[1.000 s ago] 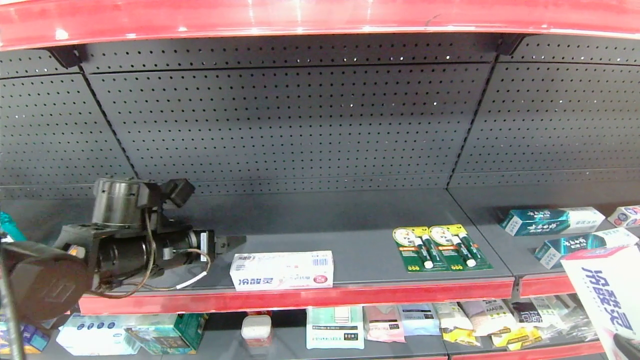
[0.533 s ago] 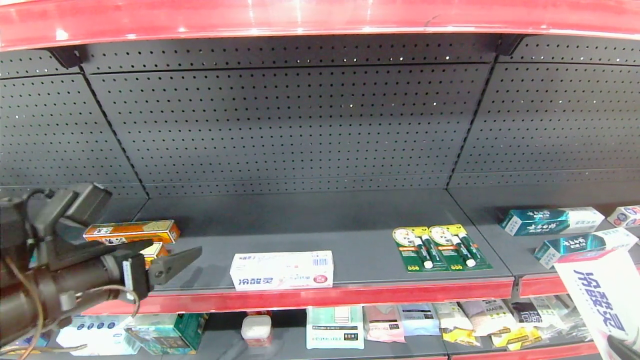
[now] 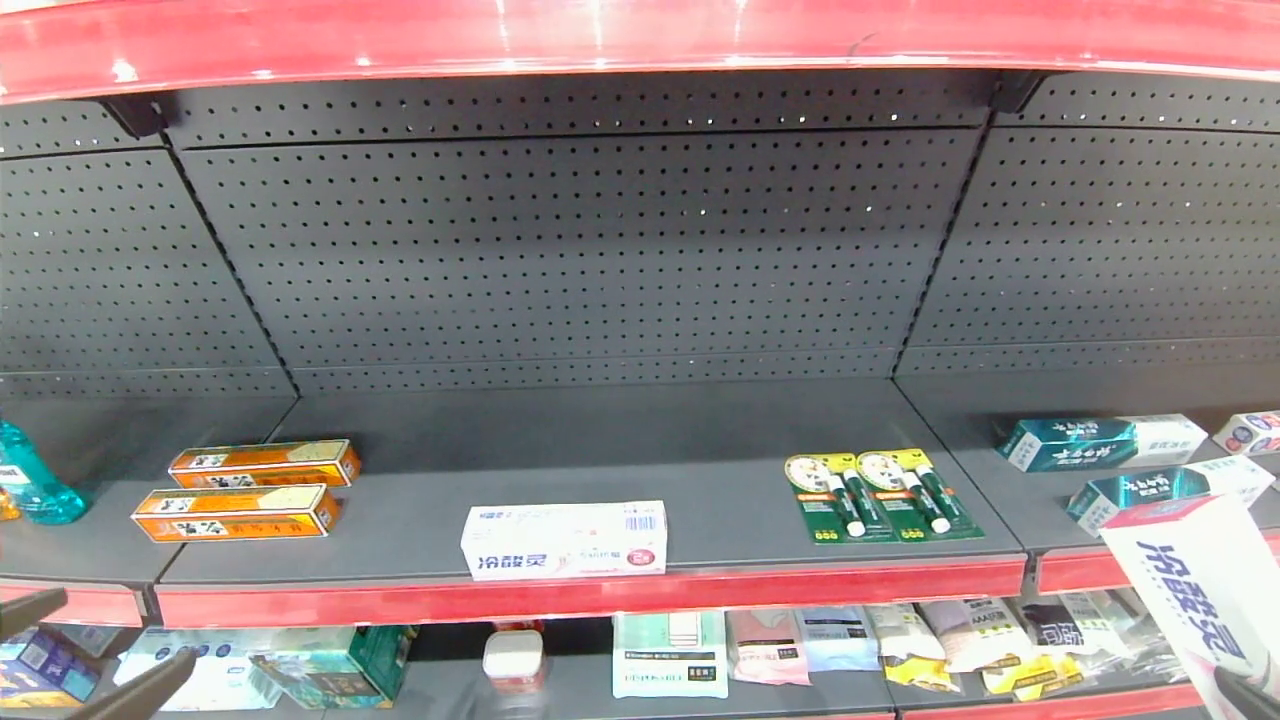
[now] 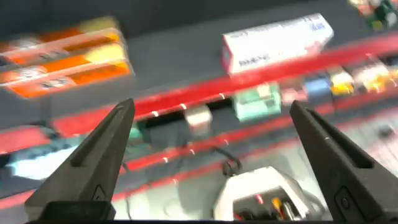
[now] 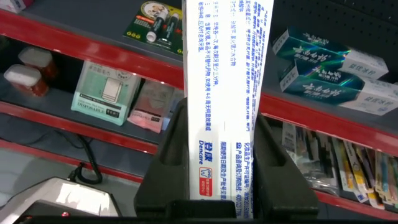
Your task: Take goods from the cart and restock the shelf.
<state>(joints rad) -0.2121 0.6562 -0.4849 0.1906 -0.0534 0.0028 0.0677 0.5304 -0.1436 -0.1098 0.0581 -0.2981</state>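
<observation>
The right gripper [image 5: 222, 140] squeezes a long white cardboard toothpaste box [image 5: 225, 68], with one finger on each long side. The box stands on end, tipped a little. It is at the near right, in front of the red front edge of the grey metal shelf [image 3: 620, 430].

The left gripper [image 4: 211, 155] has its two fingers spread wide apart and has nothing in it. It hangs low at the near left, below the shelf's red edge.

A second white toothpaste box [image 3: 563, 540] lies flat on the shelf, in the middle, right by the near edge. To its left lies a far orange cardboard box [image 3: 265, 463], and a near orange cardboard box [image 3: 237, 512] lies just in front of it. A blue-green see-through bottle [image 3: 30, 485] stands at the left end.

Right of the middle lie two green cards with small tubes [image 3: 885, 495], side by side. Farther right, two blue-green cardboard boxes [image 3: 1100, 440] lie flat.
</observation>
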